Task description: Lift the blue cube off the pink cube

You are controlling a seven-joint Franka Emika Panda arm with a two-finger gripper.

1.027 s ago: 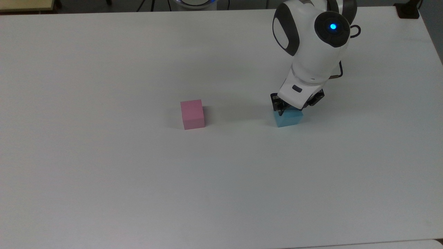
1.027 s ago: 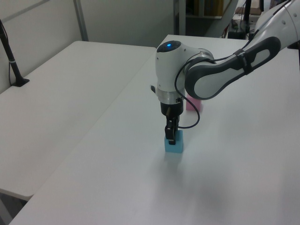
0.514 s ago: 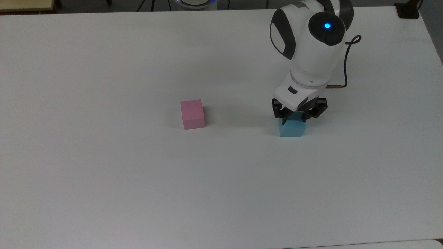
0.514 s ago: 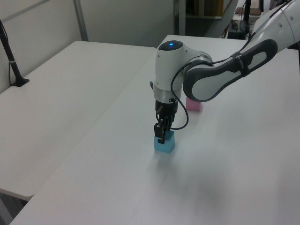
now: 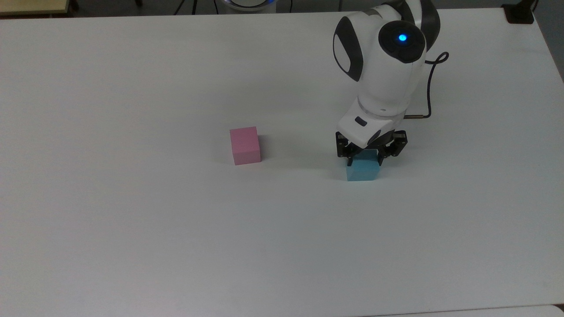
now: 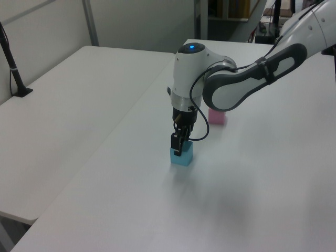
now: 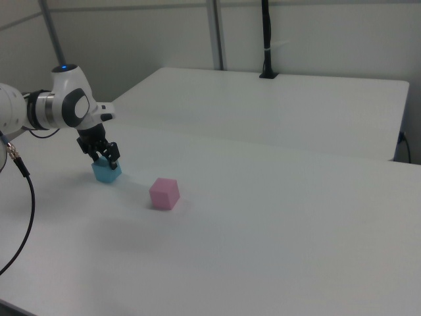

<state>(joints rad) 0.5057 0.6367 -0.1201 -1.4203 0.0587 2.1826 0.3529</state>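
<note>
The blue cube sits on the white bench, well apart from the pink cube and on the top view's right of it. The pincer is directly above the blue cube with a finger down each side of its upper part, opening around it.

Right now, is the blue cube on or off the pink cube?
Off. The blue cube sits on the table beneath the claw, apart from the pink cube.
</note>
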